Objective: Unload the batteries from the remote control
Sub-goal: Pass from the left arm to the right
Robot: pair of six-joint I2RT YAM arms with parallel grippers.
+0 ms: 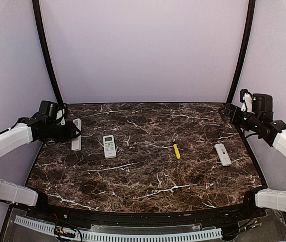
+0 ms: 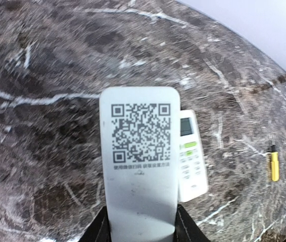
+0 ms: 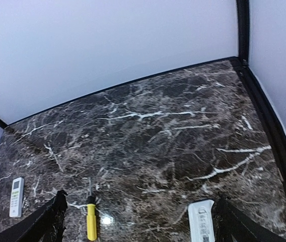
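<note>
1. Remote control units, three in all, share a dark brown marble table [image 1: 148, 174] veined in white, set inside a pale-walled enclosure. Whether batteries sit inside any of them cannot be told.
2. The left arm [image 1: 7, 142] reaches in from the left edge toward the far-left part of the table. The right arm [image 1: 284, 140] is held up by the far-right corner.
3. The left gripper [image 1: 73, 130] is clenched on the held remote control [image 2: 139, 166], its dark fingers [image 2: 98, 231] pressing the two long sides near the middle. The left wrist view shows the plain white back with a QR code label turned to the camera. Whether this remote rests on the table or is lifted cannot be told.
4. The right gripper [image 3: 140, 199] is released, its fingers [image 3: 52, 217] spread wide with the screwdriver and a remote on the tabletop showing between them.
5. The middle remote control [image 1: 110, 146] lies face up, screen and buttons showing, near the held one on its right and apart from it.
6. The right remote control [image 1: 222, 154] lies flat near the table's right edge, slightly angled.
7. A yellow-handled screwdriver [image 1: 176, 151] lies between the middle and right remotes, nearer the right one and touching neither.
</note>
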